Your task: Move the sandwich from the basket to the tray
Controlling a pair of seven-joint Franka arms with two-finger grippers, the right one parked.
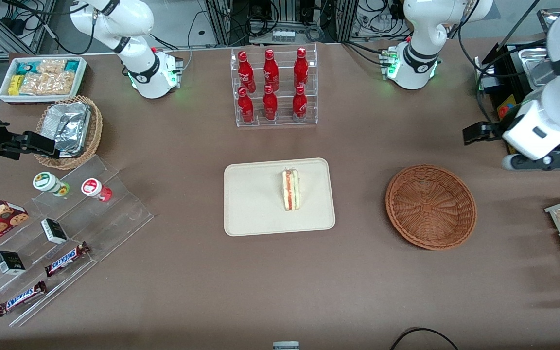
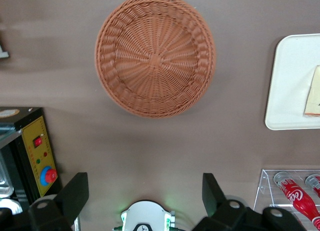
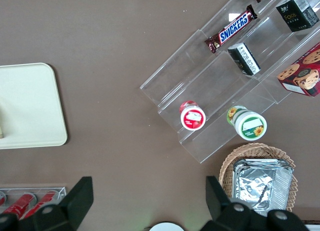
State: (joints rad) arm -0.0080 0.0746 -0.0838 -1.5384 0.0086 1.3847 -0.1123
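Sandwich (image 1: 291,189) on tray (image 1: 255,214), brown table (image 1: 187,272), claw (image 2: 142,193) open

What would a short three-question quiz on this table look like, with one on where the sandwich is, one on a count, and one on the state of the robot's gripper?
1. Where is the sandwich?
A. in the basket
B. on the tray
C. on the bare table

2. How many red bottles stand in the clear rack?
A. four
B. six
C. eight

3. How is the gripper?
A. open and empty
B. shut on the sandwich
C. shut on a bottle

Answers:
1 B, the wedge lies on the cream tray, and the basket holds nothing.
2 B, the front view shows two rows of three.
3 A, the wrist view shows its fingers spread wide with nothing between them, up above the table near the working arm's base.
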